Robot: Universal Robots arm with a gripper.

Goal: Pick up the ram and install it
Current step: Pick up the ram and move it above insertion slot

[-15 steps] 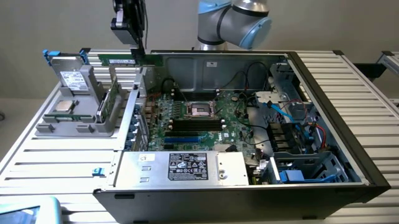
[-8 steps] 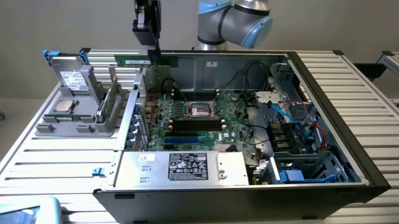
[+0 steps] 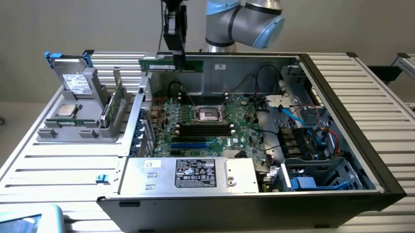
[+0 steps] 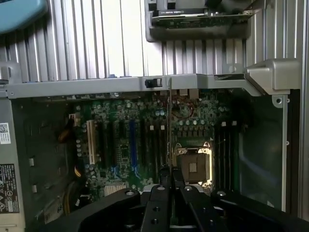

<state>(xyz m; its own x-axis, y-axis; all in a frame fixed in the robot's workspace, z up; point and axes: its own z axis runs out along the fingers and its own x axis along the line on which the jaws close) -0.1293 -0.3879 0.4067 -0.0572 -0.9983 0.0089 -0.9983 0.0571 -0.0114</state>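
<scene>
- The slatted metal table (image 3: 58, 160) carries everything. In the exterior view the open computer case (image 3: 227, 213) fills it from the centre out to three o'clock.
- The robot arm (image 3: 243, 22) rises at twelve o'clock, behind the case's far wall.
- The motherboard (image 3: 243, 124) lies flat on the case floor, with the boxed power supply (image 3: 188, 174) at its six o'clock.
- A grey fixture (image 3: 77, 128) sits on the table at the case's nine o'clock. It holds a grey drive (image 3: 75, 82), a square processor chip (image 3: 67, 109) and a green board standing on edge (image 3: 115, 104).
- The gripper (image 3: 176, 60) hangs at about eleven o'clock of the case, above its far rim. Its fingers are clamped onto the ram.
- The ram (image 3: 159, 65) is held level in the air, pinched near its middle. It is clear of the fixture and well above the motherboard. In the wrist view it shows edge-on, as a thin line running out from between the fingertips (image 4: 163, 180).
- The black memory slots (image 3: 204, 129) lie at twelve and six o'clock of the processor socket (image 3: 209, 114) and look empty.
- Progress, as a judgement: the pick-up is done, since the stick is out of any holder and firmly gripped. The install is not, since the ram is not yet over the slots or seated in one.
</scene>
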